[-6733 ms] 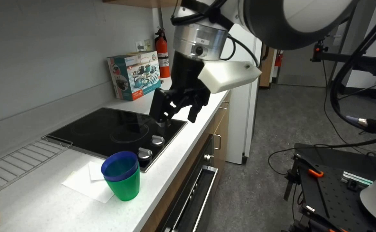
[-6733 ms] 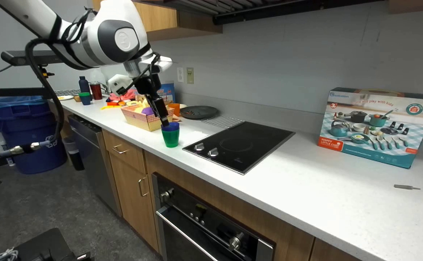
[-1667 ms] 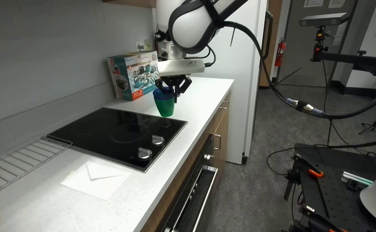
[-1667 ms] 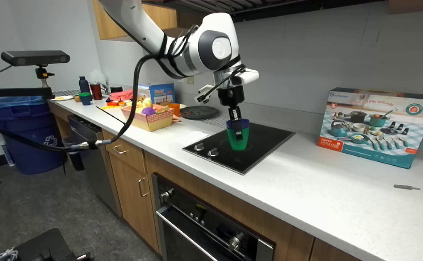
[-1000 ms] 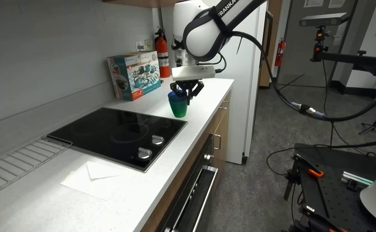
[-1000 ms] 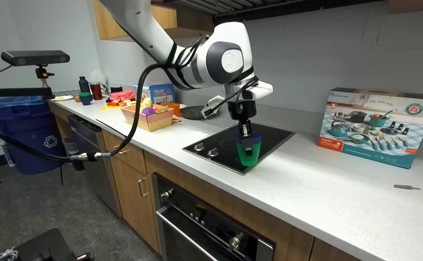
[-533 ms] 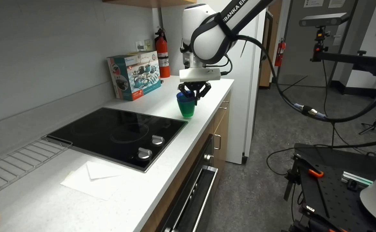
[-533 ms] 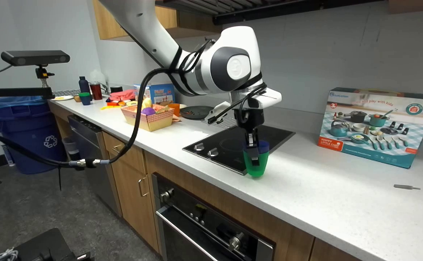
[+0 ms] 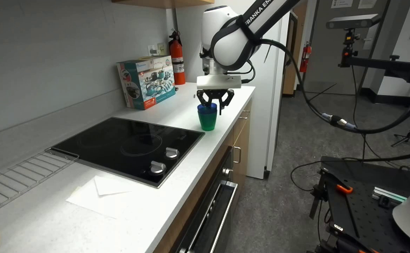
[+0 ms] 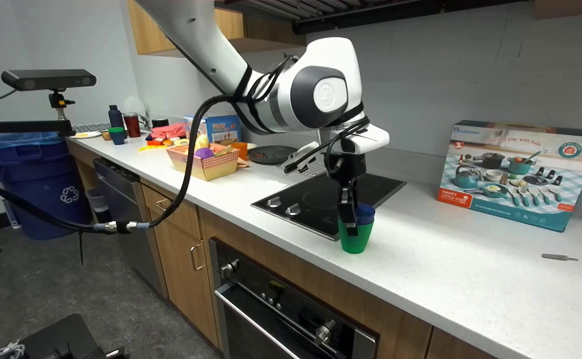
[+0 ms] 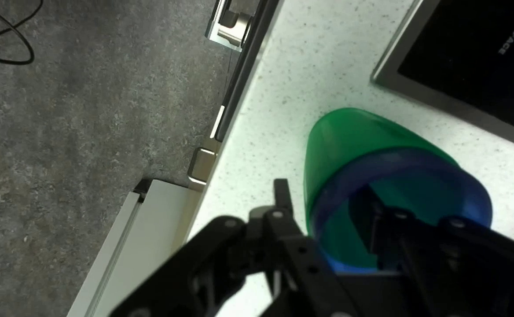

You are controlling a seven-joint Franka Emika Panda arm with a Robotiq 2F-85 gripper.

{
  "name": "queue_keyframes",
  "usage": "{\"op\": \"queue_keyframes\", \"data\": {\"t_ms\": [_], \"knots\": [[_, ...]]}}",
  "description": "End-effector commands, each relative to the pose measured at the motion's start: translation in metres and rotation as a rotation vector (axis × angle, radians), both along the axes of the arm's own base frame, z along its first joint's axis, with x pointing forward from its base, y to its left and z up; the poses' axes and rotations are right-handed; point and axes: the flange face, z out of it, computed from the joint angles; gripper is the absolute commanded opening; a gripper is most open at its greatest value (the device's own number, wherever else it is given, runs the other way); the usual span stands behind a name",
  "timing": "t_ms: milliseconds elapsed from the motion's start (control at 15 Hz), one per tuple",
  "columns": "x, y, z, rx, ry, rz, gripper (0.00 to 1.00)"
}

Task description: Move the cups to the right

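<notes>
Wrist view: I judge the step in hand to be release on the counter (image 11: 279,110); next, lift straight up so nothing tips. Legible: "FRANKA EM" on my arm (image 9: 229,51), "OT SURFACE" on the cooktop (image 11: 477,61), "HAPPY LITTLE CHEF" on the box (image 10: 515,174). Right of the cooktop in an exterior view, the cups (image 10: 363,236) stand upright, blue nested in green. My claw (image 11: 322,190) is partly spread, one finger (image 11: 365,215) inside, one outside, gripping nothing.

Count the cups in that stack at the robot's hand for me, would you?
2: the blue cup sits nested inside the green cup, which stands on the counter beside the black cooktop. Another cup tucked between them could be hidden.
</notes>
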Motion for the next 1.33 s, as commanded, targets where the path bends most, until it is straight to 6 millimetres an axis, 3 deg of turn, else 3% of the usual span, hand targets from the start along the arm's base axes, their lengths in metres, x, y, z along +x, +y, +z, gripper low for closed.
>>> {"op": "queue_keyframes", "data": {"t_ms": [0, 267, 467, 733, 1267], "knots": [[-0.007, -0.004, 0.010, 0.010, -0.036, -0.048, 0.73], [-0.007, 0.002, 0.026, 0.000, -0.058, -0.054, 0.99], [-0.006, 0.012, 0.041, 0.002, -0.077, -0.041, 1.00], [-0.003, 0.043, 0.061, 0.014, -0.099, 0.026, 1.00], [0.000, 0.129, 0.080, 0.045, -0.086, 0.399, 1.00]]}}
